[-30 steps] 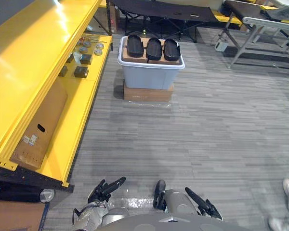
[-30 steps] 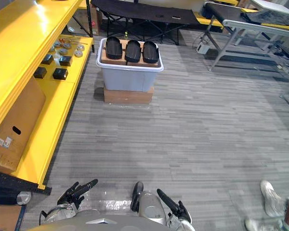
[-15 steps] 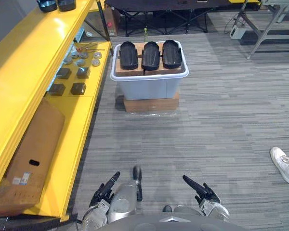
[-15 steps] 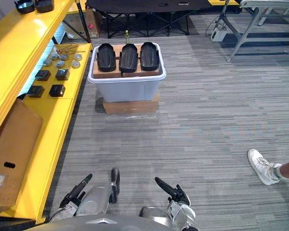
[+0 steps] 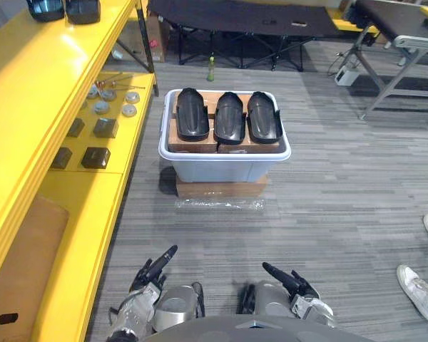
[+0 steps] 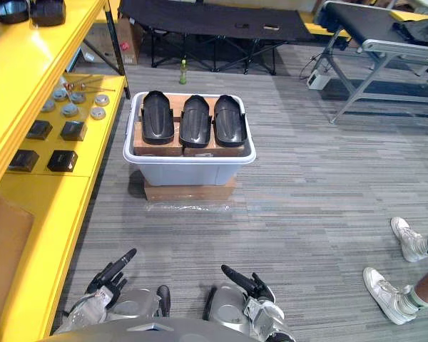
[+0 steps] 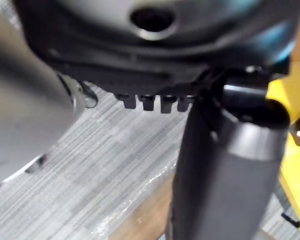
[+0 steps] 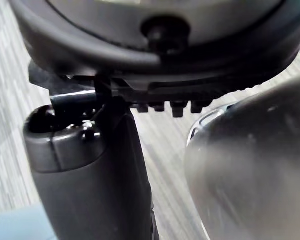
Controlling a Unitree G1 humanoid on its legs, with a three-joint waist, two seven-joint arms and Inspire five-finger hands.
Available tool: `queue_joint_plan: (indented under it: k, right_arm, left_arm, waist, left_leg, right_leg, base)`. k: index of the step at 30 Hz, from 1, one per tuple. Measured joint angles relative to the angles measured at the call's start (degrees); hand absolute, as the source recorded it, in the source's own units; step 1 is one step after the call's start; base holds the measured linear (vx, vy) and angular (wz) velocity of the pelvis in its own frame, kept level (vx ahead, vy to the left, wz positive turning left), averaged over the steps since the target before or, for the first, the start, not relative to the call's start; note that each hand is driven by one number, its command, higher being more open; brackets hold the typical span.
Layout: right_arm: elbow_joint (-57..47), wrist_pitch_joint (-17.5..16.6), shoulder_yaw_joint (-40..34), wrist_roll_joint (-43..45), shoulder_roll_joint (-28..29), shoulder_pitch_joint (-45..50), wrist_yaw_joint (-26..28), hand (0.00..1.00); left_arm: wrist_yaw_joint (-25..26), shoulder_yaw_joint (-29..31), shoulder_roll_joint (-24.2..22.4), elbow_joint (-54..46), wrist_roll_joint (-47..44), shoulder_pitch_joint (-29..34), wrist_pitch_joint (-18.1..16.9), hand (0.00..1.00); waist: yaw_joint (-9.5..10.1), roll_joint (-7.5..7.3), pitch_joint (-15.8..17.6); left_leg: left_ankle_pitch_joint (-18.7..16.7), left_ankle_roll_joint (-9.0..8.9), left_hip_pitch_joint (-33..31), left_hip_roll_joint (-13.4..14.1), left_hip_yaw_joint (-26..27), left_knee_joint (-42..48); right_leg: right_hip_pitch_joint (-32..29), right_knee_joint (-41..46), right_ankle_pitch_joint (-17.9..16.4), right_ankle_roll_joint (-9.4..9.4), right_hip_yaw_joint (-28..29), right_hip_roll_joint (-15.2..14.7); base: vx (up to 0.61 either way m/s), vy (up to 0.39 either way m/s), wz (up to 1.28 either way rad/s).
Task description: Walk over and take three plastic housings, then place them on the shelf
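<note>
Three black plastic housings, left (image 5: 192,114), middle (image 5: 229,117) and right (image 5: 264,117), lie side by side on brown cardboard on top of a pale grey bin (image 5: 222,169). The bin stands on a flat cardboard box on the floor, straight ahead of me. The yellow shelf (image 5: 36,92) runs along my left side. My left hand (image 5: 151,269) and right hand (image 5: 289,280) hang low by my body, far short of the bin, with straight fingers and nothing in them.
Small black boxes (image 5: 95,157) and round metal parts (image 5: 129,110) lie on the lower shelf board. Dark items (image 5: 64,8) sit on the top board. A black cot (image 5: 242,18) and a grey table (image 5: 403,43) stand behind. A person's white shoes (image 5: 421,292) are at right.
The camera has moved closer to the bin, which now sits lower and more central in the view. Both hands stay low and empty. The person's shoes have shifted at the right.
</note>
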Motion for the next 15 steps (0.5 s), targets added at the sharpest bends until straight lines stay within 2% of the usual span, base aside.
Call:
queue_joint_plan:
  k: [1,2,3,4,5,6,8,10,12,13,15]
  right_arm:
    - [0.02,0.17,-0.56,0.1,0.12,0.23,-0.03,1.0]
    - [-0.05,0.62,-1.38,0.14,0.32,0.68,-0.03,1.0]
    - [-0.46,1.05,-2.05,0.21,0.97,1.65,-0.05,1.0]
    - [-0.65,1.12,-3.61,0.34,0.82,1.92,0.0,1.0]
    - [-0.84,1.03,-3.76,0.25,0.89,2.15,-0.08,1.0]
    - [-1.48,0.7,-4.92,0.25,0.86,2.25,-0.29,1.0]
    - [-2.43,-0.04,-6.06,0.17,0.26,3.19,-0.3,1.0]
    - [-2.05,-0.45,-6.35,0.08,-0.31,3.65,-0.1,1.0]
    - [-1.8,-1.46,-6.33,0.25,-0.22,3.83,0.18,1.0]
    - [-1.89,-2.34,-6.34,0.31,-0.24,3.8,0.39,1.0]
    - [-2.0,-3.55,-6.31,1.25,-0.24,3.99,1.02,1.0]
  left_arm:
    - [0.05,0.41,-0.09,0.17,-0.02,0.05,-0.02,1.0]
    - [0.3,0.84,-0.17,0.2,-0.02,0.11,-0.11,1.0]
    - [0.87,1.26,-0.15,0.26,-0.02,1.03,-0.14,1.0]
    - [1.79,2.08,-1.25,1.37,0.0,1.25,-0.04,1.0]
    - [1.87,2.7,-2.0,1.65,0.01,1.49,0.01,1.0]
    - [1.89,3.38,-2.74,1.94,0.08,2.03,-0.53,1.0]
    - [1.45,5.25,-4.29,1.77,0.14,1.06,-1.55,1.0]
    - [0.68,4.72,-4.42,1.95,0.26,1.07,-2.31,1.0]
    - [0.16,3.05,-3.66,1.94,0.73,1.24,-2.39,1.0]
    - [-0.34,2.13,-3.28,2.0,1.36,1.26,-2.31,1.0]
    - [-0.6,1.7,-2.79,2.3,1.81,1.24,-2.28,1.0]
  waist:
    - [0.08,-0.16,-0.1]
    - [0.18,-0.38,-0.29]
    - [0.29,-0.98,-1.07]
    - [0.01,0.85,-2.28]
    - [0.06,1.29,-3.37]
    - [-0.04,2.65,-3.89]
    - [-0.15,4.07,-3.59]
    - [-0.16,5.1,-3.3]
    - [-0.35,4.71,-3.35]
    - [-0.78,4.72,-3.35]
    - [-1.4,4.68,-3.3]
  left_leg:
    - [-0.91,-0.54,0.53,0.15,-0.64,0.5]
    - [-3.16,-1.54,1.71,0.43,-2.03,2.06]
    - [-6.0,-3.05,3.1,0.7,-3.9,3.95]
    - [-8.22,-4.61,3.17,2.91,-5.98,5.59]
    - [-8.42,-4.99,3.0,3.89,-6.3,5.99]
    - [-7.7,-6.37,0.96,5.23,-6.45,9.74]
    - [-4.64,-10.28,-5.26,8.6,-4.94,21.94]
    - [-4.65,-10.41,-6.27,10.89,-1.44,24.98]
    - [-4.47,-10.26,-5.9,10.8,1.68,18.7]
    - [-3.48,-9.89,-6.12,10.68,2.97,12.28]
    - [0.35,-9.9,-5.95,10.33,3.82,2.66]
  right_leg:
    - [0.03,-1.24,1.81,-0.04,0.71,0.04]
    - [0.68,-1.74,4.7,-0.05,0.9,-0.22]
    - [2.08,-1.52,7.06,-0.88,0.38,-0.4]
    - [2.1,1.64,8.39,-2.56,-1.48,0.67]
    - [2.23,1.75,7.25,-3.23,-2.61,1.33]
    - [2.95,1.8,5.51,-4.01,-4.66,2.36]
    - [5.94,0.49,4.04,-5.08,-7.71,3.34]
    - [10.87,-2.8,3.92,-5.38,-9.36,4.13]
    - [13.5,-5.87,4.04,-5.22,-10.2,3.48]
    - [14.33,-7.46,4.23,-4.9,-10.68,3.24]
    - [14.9,-8.42,4.64,-4.22,-10.98,2.88]
  base:
    - [0.44,-0.212,0.67]
    - [0.41,-0.3,0.64]
    - [0.58,-0.508,0.85]
    - [0.51,-0.47,0.68]
    - [0.55,-0.489,0.69]
    - [0.4,-0.355,0.66]
    - [0.3,-0.276,0.67]
    - [0.24,-0.176,0.35]
    - [0.21,-0.144,0.2]
    - [0.2,-0.037,0.17]
    - [0.21,0.05,0.08]
